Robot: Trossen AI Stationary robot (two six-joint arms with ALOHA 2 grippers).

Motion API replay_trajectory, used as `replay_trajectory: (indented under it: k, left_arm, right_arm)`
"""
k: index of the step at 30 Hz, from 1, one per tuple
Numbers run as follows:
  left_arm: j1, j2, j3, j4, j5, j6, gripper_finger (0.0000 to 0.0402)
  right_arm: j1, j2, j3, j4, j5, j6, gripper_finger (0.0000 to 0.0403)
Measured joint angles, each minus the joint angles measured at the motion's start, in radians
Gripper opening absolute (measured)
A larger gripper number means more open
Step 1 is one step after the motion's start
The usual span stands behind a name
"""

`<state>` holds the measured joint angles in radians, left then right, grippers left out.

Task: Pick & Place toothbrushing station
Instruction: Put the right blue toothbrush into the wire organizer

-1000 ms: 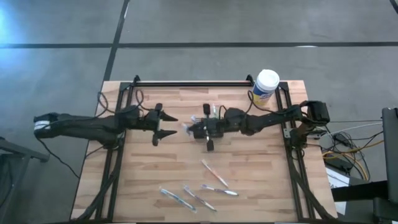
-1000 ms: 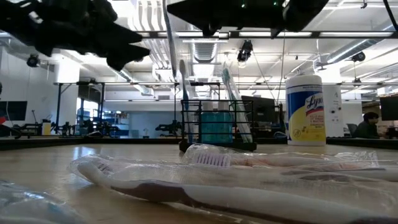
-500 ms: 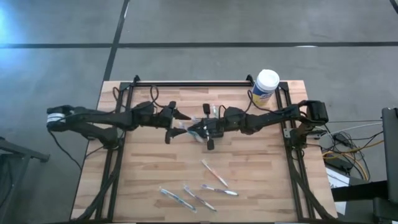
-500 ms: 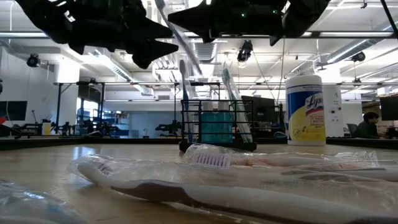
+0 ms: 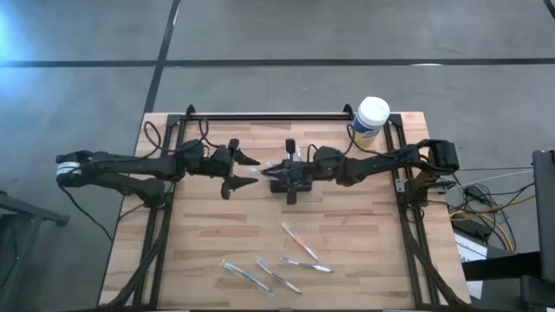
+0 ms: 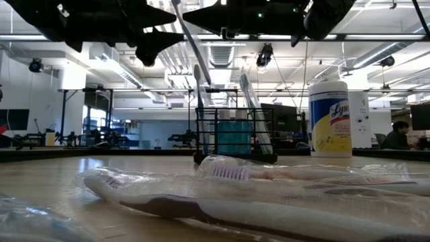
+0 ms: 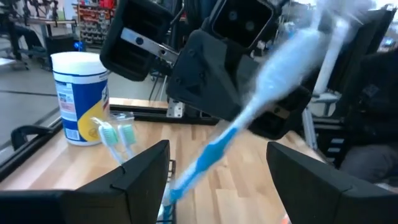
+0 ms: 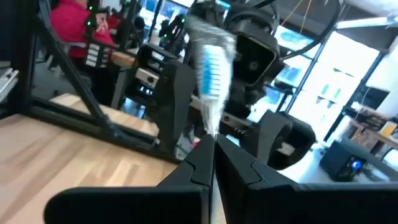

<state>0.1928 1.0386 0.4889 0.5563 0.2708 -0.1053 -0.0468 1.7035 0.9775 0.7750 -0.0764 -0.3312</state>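
Note:
The black wire-mesh caddy (image 6: 235, 138) stands on the table with toothbrushes upright in it; in the high view (image 5: 293, 153) my right arm partly covers it. My right gripper (image 5: 276, 173) hangs above the table just left of the caddy, shut on a wrapped blue-and-white toothbrush (image 5: 260, 172). My left gripper (image 5: 239, 172) is open and faces it from the left. Its two fingers (image 7: 140, 171) stand on either side of the toothbrush (image 7: 249, 112); I see no touch. My right gripper pinches the wrapped toothbrush between its two fingers at the thin stem just below the bristle head (image 8: 210, 127). The fingers lie about level and point toward the table's left. The toothbrush is lifted clear and slants in the air (image 6: 191, 40).
A white-lidded, yellow-labelled canister (image 5: 371, 120) stands at the far right corner. Several wrapped toothbrushes (image 5: 299, 241) lie loose near the table's near edge and fill the low view's foreground (image 6: 222, 195). Black frame rails (image 5: 260, 115) run along the table's sides.
My left gripper has gone toward the table's right, up to my right gripper, and its open fingers now stand around the held toothbrush. My right gripper has shifted slightly toward the far edge, and the toothbrush has tipped from near upright to slanting.

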Motion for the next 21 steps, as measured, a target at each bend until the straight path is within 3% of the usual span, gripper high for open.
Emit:
replay_trajectory:
  k: [21]
  left_arm:
    - [-0.001,0.008,-0.001,0.150,-0.010,-0.022,0.0273]
  right_arm:
    - [0.000,0.013,0.000,0.051,0.000,0.012,0.0008]
